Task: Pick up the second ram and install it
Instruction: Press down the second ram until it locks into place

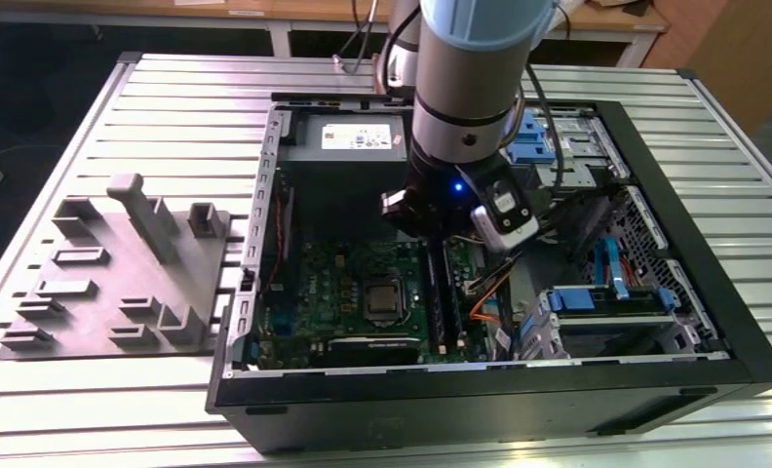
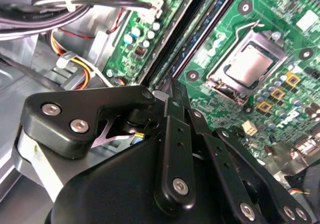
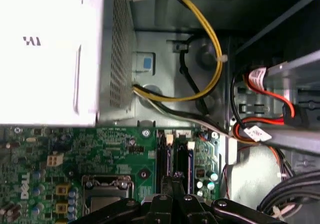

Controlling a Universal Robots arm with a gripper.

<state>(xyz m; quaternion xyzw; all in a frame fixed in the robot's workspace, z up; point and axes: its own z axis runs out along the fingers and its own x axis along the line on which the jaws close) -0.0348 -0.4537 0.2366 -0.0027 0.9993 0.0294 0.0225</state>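
My gripper [image 1: 435,255] is down inside the open computer case, over the long black memory slots [image 3: 165,156] of the green board [image 1: 340,283]. Its fingers [image 2: 172,99] are pressed together, and no card sticks out between them in either wrist view. The second ram [image 1: 441,304] looks like a dark narrow strip standing on edge in the slots, running away from right under the fingertips. In the second wrist view a bluish strip [image 2: 200,42] lies along the slots past the fingertips. I cannot tell whether the tips touch the card.
The metal processor socket [image 1: 383,297] sits beside the slots. The power supply [image 1: 360,136], coloured cable bundles [image 3: 210,49] and blue drive cages [image 1: 607,297] crowd the case. A grey holder with upright posts [image 1: 133,263] stands on the slatted table at the exterior view's left.
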